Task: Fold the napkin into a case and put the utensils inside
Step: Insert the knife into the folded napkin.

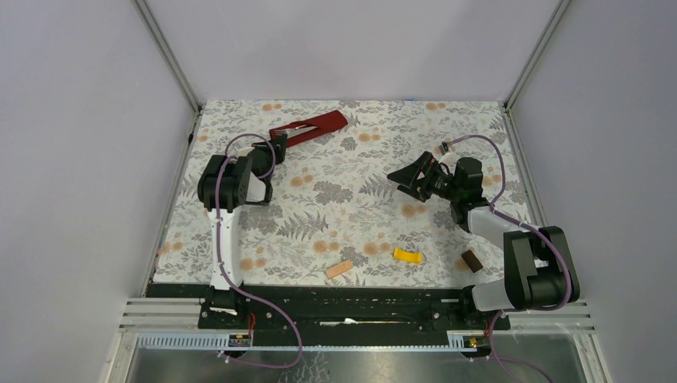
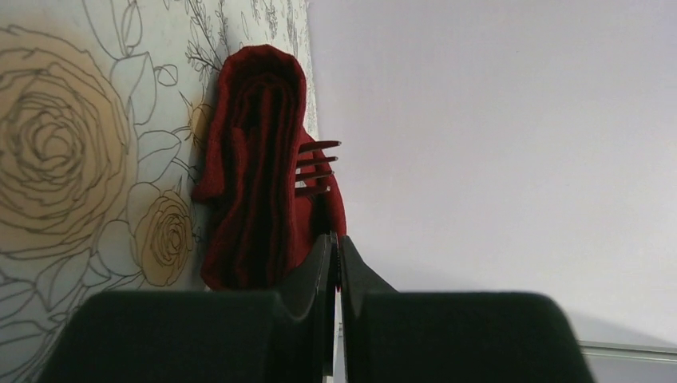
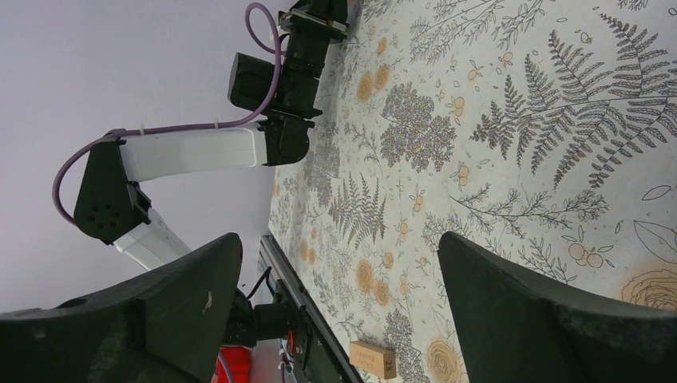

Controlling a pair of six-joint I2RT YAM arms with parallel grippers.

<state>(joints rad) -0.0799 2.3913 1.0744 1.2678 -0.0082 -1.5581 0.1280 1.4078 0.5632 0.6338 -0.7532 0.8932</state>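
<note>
The dark red napkin (image 1: 311, 125) lies folded into a long narrow strip at the back of the table. Silver metal (image 1: 296, 128) shows at its left end; I cannot tell knife from fork there. In the left wrist view the napkin (image 2: 251, 183) is just ahead of the fingers, with fork tines (image 2: 318, 166) sticking out of its side. The knife does not show separately. My left gripper (image 1: 279, 144) is shut, its tips (image 2: 336, 243) right by the napkin's near end. My right gripper (image 1: 405, 177) is open and empty above mid-table (image 3: 339, 319).
A tan block (image 1: 339, 269), a yellow block (image 1: 408, 256) and a brown block (image 1: 471, 260) lie near the front edge. The tan block also shows in the right wrist view (image 3: 372, 359). Grey walls and metal frame posts enclose the floral tablecloth (image 1: 359, 223).
</note>
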